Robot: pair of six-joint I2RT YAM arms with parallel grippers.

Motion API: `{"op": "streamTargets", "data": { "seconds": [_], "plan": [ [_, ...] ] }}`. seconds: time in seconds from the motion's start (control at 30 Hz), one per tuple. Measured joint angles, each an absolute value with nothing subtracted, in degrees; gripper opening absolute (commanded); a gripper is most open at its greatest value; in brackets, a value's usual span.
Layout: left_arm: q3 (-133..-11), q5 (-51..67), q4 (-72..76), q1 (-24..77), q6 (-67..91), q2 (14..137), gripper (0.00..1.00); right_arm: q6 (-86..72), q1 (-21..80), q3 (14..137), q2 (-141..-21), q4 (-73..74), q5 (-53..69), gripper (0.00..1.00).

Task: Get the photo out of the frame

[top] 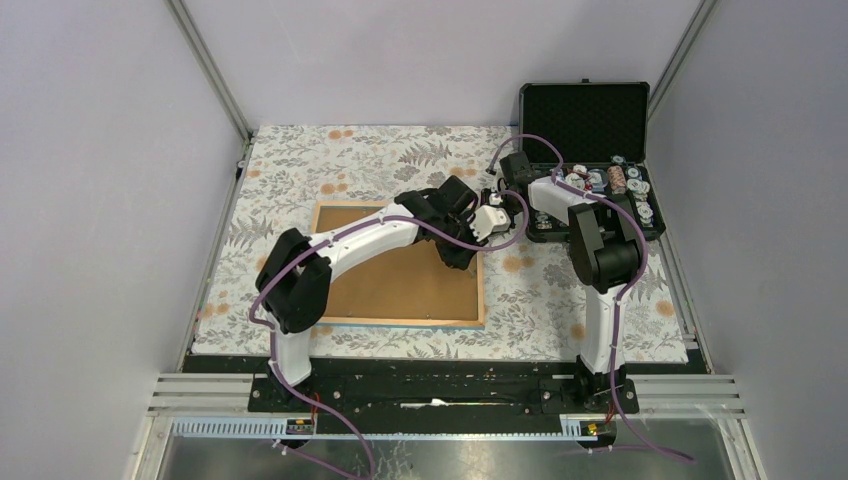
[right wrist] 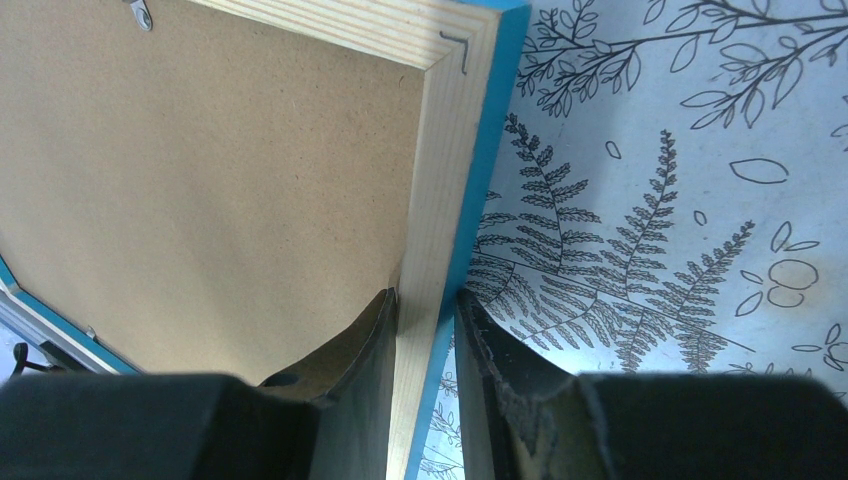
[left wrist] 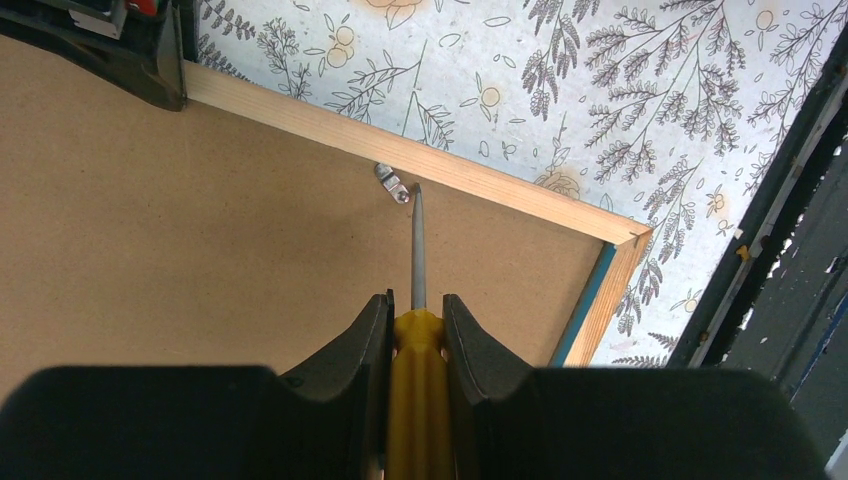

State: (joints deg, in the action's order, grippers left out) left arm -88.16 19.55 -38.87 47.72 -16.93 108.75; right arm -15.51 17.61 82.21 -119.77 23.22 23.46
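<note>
The frame (top: 345, 215) lies face down on the patterned cloth, its brown back panel (top: 400, 285) up. The photo is hidden under that panel. My left gripper (left wrist: 417, 305) is shut on a yellow-handled screwdriver (left wrist: 418, 240). The blade's tip rests at a small metal clip (left wrist: 392, 184) beside the right wooden rim. My right gripper (right wrist: 428, 300) is shut on the frame's right rim (right wrist: 440, 150) near its far corner, one finger on the panel side and one on the blue outer edge. In the top view both grippers meet at that corner, the left gripper (top: 470, 238) below the right gripper (top: 492, 205).
An open black case (top: 585, 120) with small parts stands at the back right, close to the frame's corner. The floral cloth (top: 380, 150) covers the table. Walls and metal rails enclose the sides.
</note>
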Motion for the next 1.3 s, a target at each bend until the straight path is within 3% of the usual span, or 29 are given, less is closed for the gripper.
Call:
{"op": "streamTargets", "data": {
  "seconds": [1.3],
  "plan": [
    [-88.8,10.9,-37.5,48.6,-2.7,109.1,0.0,-16.4,17.6,82.2,-119.8,23.2,23.1,0.0]
  ]
}}
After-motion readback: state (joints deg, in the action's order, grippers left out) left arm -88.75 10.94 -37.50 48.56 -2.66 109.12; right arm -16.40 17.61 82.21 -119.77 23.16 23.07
